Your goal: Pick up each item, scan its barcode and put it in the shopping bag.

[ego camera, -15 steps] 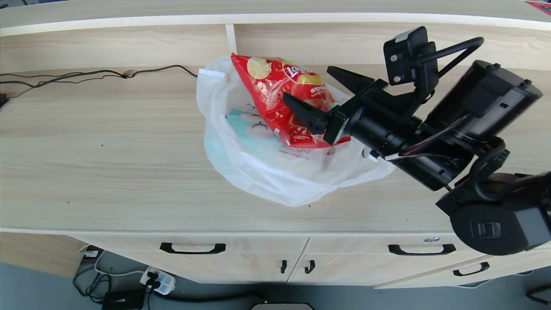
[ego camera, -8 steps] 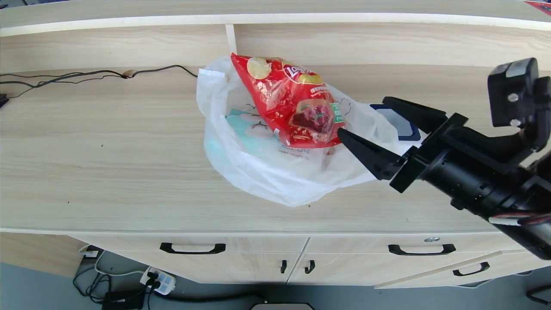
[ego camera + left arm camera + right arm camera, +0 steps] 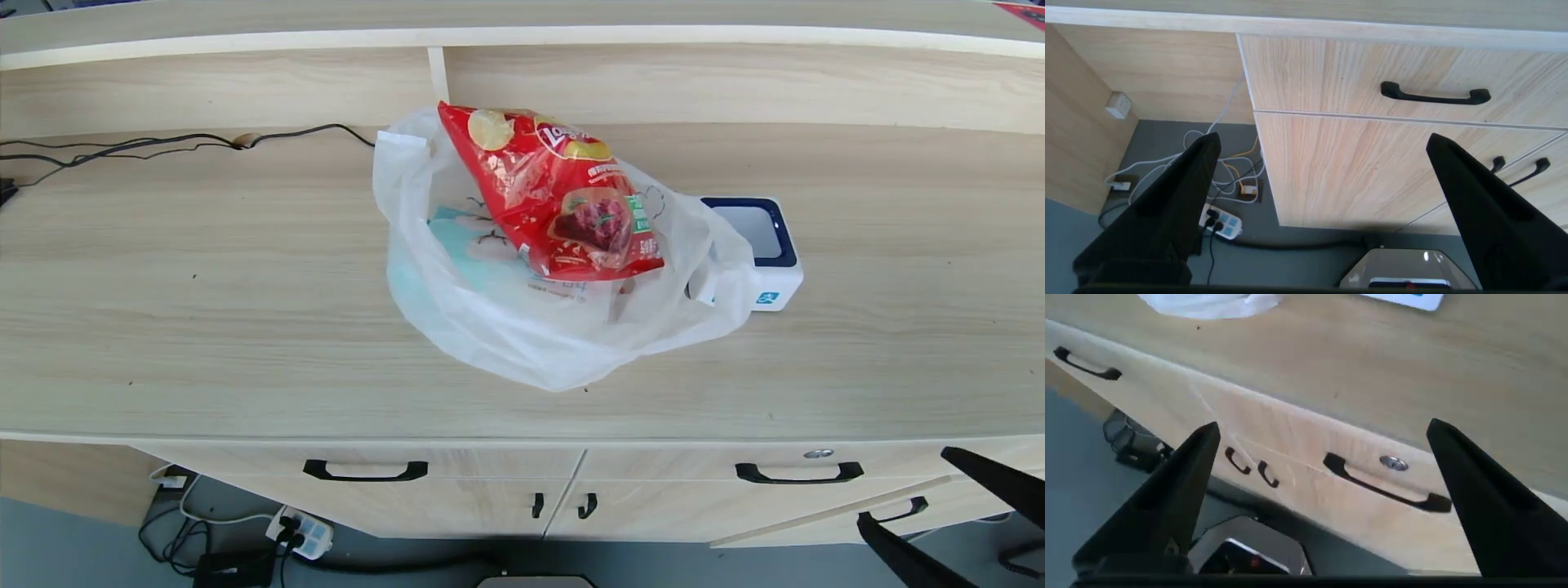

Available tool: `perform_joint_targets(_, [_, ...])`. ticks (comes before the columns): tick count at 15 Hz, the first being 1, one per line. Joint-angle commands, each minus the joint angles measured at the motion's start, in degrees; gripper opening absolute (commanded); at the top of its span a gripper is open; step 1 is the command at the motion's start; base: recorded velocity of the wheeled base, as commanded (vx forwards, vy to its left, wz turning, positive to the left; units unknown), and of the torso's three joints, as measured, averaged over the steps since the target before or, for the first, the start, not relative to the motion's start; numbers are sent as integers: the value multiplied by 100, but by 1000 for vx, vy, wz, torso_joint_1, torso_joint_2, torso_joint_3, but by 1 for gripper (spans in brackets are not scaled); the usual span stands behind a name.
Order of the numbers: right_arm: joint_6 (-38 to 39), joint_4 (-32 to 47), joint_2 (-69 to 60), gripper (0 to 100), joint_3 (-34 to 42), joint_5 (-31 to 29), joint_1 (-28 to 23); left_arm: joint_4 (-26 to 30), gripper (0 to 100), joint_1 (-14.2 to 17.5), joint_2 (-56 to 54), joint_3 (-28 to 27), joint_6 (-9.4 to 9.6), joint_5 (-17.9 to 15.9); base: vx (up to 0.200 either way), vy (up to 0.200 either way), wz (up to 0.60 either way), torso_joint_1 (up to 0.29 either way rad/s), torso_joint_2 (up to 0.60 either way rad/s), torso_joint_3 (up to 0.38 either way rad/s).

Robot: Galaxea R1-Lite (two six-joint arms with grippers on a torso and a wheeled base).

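1. Looking down at the bench (image 3: 204, 286), I see the white shopping bag (image 3: 531, 343) lying near the middle, its mouth gaping toward the back.
2. A red chip bag (image 3: 563, 196) lies in the bag's mouth, with its top end sticking out toward the back wall.
3. A blue and white pack (image 3: 457, 233) sits deeper inside the shopping bag, partly under the chip bag.
4. The small white scanner (image 3: 771, 269) with a dark blue rim stands on my right side, touching the plastic.
5. My right hand (image 3: 904, 483) is low, in front of the drawers (image 3: 490, 465) and below the bench edge. Its fingers are spread wide and hold nothing.
6. My left hand (image 3: 1320, 139) is also down by the drawers, fingers spread wide, holding nothing.
7. Black cables (image 3: 163, 145) lie at the back left of the bench.
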Motion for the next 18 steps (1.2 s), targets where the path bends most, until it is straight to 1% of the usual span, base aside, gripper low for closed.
perform_joint_targets(1, [576,2451,-2345,100,142,-562,-76,-1,100,2,-2,0,2,1,0,0,0,0,0,0])
perform_joint_targets(2, [1042,3357,-2635,100,142,-562,-279,-1,100,2,-2,0,2,1,0,0,0,0,0,0])
perform_joint_targets(3, [1086,3409,-2600,100,142,-553,-340,-1,100,2,-2,0,2,1,0,0,0,0,0,0])
perform_joint_targets(4, [1007,3620,-2600,100,134,-518,-340,-1,100,2,-2,0,2,1,0,0,0,0,0,0])
perform_joint_targets(5, [840,4042,-2662,100,134,-360,-340,-1,100,2,-2,0,2,1,0,0,0,0,0,0])
perform_joint_targets(6, [515,4156,-2644,100,98,106,-340,-1,100,-6,-2,0,2,1,0,0,0,0,0,0])
perform_joint_targets(7, [330,4165,-2547,100,54,308,-349,-1,100,2,-2,0,2,1,0,0,0,0,0,0])
perform_joint_targets(8, [356,4165,-2029,100,-367,299,-428,-1,100,2,-2,0,2,1,0,0,0,0,0,0])
perform_joint_targets(9, [559,4165,-1501,100,-816,299,-797,-1,100,2,-2,0,2,1,0,0,0,0,0,0])
perform_joint_targets(10, [778,4165,-1062,100,-1097,211,-1377,-1,100,2,-2,0,2,1,0,0,0,0,0,0])
perform_joint_targets(11, [796,4165,-913,100,-1202,115,-1711,-1,100,2,-2,0,2,1,0,0,0,0,0,0])
perform_joint_targets(12, [822,4236,-1071,100,-1202,18,-1984,-1,100,-6,-2,0,2,1,0,0,0,0,0,0])
perform_joint_targets(14, [796,4754,-2336,100,-772,1,-2274,-1,100,2,-2,0,2,1,0,0,0,0,0,0])
perform_joint_targets(16, [796,5730,-3488,100,-754,36,-3170,-1,100,2,-2,0,2,1,0,0,0,0,0,0])
perform_joint_targets(17, [822,5897,-3699,100,-763,185,-3346,-1,100,2,-2,0,2,1,0,0,0,0,0,0])
perform_joint_targets(18, [849,5756,-3892,100,-684,589,-3364,-1,100,2,-2,0,2,1,0,0,0,0,0,0])
